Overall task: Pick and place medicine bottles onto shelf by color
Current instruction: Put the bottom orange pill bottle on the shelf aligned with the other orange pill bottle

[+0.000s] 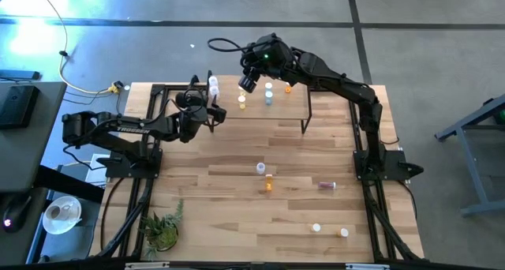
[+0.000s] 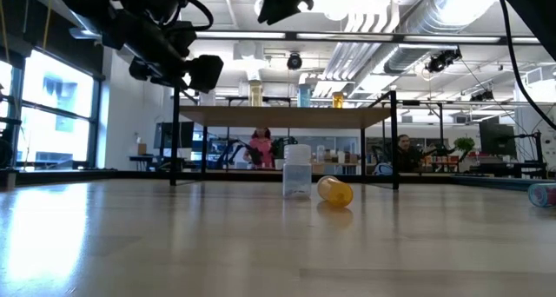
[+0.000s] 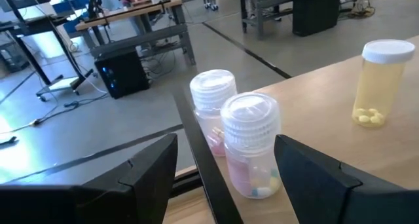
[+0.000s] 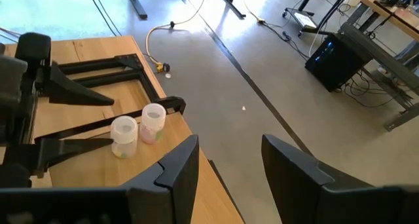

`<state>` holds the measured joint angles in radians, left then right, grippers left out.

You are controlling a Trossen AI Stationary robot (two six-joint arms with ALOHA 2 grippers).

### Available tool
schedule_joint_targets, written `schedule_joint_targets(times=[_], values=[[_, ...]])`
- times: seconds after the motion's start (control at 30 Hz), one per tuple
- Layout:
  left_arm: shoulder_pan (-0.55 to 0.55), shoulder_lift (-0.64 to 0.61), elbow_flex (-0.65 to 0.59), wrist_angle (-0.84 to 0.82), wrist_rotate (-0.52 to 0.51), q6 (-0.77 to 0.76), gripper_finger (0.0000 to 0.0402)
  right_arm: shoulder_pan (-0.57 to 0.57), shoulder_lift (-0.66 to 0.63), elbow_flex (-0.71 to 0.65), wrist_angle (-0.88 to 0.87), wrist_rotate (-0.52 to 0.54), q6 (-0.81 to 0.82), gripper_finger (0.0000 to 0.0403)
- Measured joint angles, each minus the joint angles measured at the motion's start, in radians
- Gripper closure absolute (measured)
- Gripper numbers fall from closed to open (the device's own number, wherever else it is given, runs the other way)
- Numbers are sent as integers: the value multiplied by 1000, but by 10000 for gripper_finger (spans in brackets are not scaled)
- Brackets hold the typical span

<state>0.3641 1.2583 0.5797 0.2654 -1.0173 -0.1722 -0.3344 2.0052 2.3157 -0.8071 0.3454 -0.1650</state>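
The shelf [image 1: 256,108] stands at the table's far side. Two clear medicine bottles [image 3: 252,145] [image 3: 213,109] stand upright at its left end. Two pale yellow ones [image 3: 380,83], two bluish ones [image 1: 268,95] and an orange one [image 1: 287,88] stand further right on it. My left gripper [image 3: 226,145] is open at the shelf's left end, one finger on either side of the nearer clear bottle with a gap on the left side only. My right gripper [image 4: 226,158] hangs open above the shelf with nothing between its fingers.
On the table lie or stand more bottles: a clear one [image 1: 259,168], an orange one [image 1: 268,184], a pinkish one on its side [image 1: 327,185], and two near the front edge [image 1: 316,227] [image 1: 344,233]. A small plant [image 1: 163,229] sits front left.
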Motion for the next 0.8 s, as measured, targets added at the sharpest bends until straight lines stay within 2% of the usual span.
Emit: schedule_joint_targets(times=[0.6, 0.8], values=[[-11, 0, 0, -25, -12, 18, 158, 0, 0, 0, -16, 0, 8, 245], [-42, -46, 0, -30, -10, 53, 158, 15, -2, 0, -55, 1, 8, 245]])
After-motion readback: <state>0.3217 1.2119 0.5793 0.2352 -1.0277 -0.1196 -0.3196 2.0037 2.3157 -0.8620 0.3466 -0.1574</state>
